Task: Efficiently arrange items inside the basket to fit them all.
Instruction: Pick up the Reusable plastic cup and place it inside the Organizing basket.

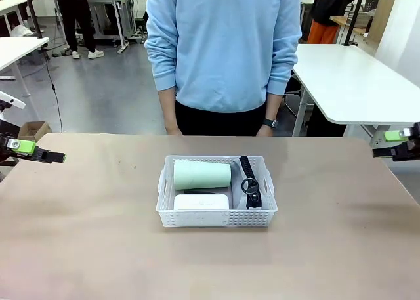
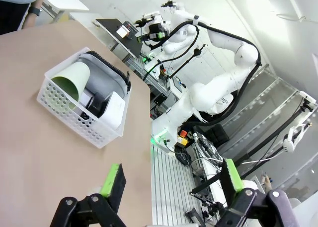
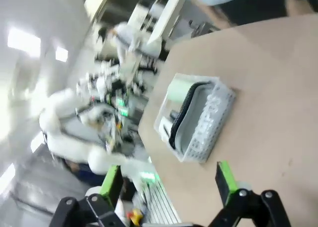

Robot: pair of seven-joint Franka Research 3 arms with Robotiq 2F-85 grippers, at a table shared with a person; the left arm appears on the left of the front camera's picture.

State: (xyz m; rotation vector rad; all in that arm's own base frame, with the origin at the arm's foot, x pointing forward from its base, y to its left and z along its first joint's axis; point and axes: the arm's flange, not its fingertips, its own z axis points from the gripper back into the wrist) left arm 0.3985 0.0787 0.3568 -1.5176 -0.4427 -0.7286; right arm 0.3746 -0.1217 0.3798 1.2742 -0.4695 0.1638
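The basket (image 1: pixel 216 216) sits at the centre of the tabletop (image 1: pixel 85 234) in the front view, with all four items seen inside it. The cup (image 1: pixel 202 174) lies on its side along the far wall. The box (image 1: pixel 201 201) lies against the near wall, and a dark item, probably the stapler (image 1: pixel 203 192), shows as a sliver between them. The pouch (image 1: pixel 248 182) stands on edge along the right side, its zipper and ring pull uppermost.

The left end effector (image 1: pixel 39 152) is held at the left edge of the frame, well apart from the basket, its fingers spread wide with nothing between them. The right end effector (image 1: pixel 397 144) is held at the right edge; its fingers are likewise seen apart and empty in its wrist view.

The cup is judged light, thin-walled and easily crushed, best taken at its rim. The pouch is soft and would sag; the zipper edge offers the firmest hold. The box looks rigid but smooth, so a grip across its short sides is advised.
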